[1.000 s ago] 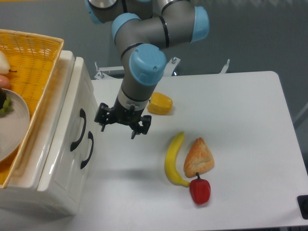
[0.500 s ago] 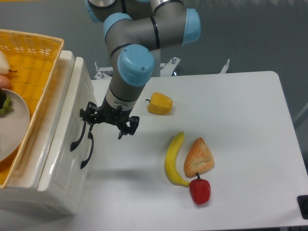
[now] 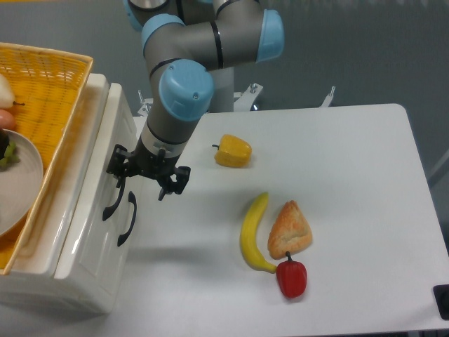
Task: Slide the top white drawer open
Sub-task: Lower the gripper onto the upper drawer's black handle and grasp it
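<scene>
The top white drawer is the upper front of the white cabinet at the left, and it looks closed. Its curved black handle shows below my gripper, with the handle's upper end hidden behind the fingers. My gripper is open, with its jaws spread wide. Its left fingertips are right at the upper end of that handle, and its right fingertips hang over the table. I cannot tell whether the fingers touch the handle.
The matching lower drawer has its own black handle just beside. A yellow wicker basket with a plate sits on the cabinet. A yellow pepper, banana, pastry and red pepper lie on the white table.
My gripper has moved left across the table, from beside the yellow pepper to the cabinet front, reaching the top drawer's handle. It has stayed open. Nothing else has moved.
</scene>
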### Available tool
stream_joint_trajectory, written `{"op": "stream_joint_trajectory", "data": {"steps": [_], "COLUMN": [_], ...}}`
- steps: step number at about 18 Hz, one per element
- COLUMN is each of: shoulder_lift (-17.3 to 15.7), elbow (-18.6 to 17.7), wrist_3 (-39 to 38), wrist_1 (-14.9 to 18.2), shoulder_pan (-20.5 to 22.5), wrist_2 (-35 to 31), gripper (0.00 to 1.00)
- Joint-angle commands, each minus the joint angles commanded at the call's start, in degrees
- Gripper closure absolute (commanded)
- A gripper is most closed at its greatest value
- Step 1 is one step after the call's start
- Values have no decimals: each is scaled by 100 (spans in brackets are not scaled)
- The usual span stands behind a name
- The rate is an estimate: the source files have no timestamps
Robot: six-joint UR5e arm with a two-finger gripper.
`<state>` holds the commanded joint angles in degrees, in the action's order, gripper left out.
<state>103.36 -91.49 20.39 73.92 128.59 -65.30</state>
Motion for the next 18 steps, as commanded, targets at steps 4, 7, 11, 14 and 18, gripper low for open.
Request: {"op": "stream_joint_trajectory", "data": {"steps": [4,7,11,14,18], "shoulder_lift": [18,9,9,26,35], "elbow": [-26,-26,-26,-26,-44], "wrist_3": [0,0,0,0,0], "wrist_1": [-17,-18,-18,-26,-35], "shoulder_pan": [-18,-9,-9,-18,-18], "wrist_2": [0,0,9,9,17], "gripper": [11,12,13,14,18]}}
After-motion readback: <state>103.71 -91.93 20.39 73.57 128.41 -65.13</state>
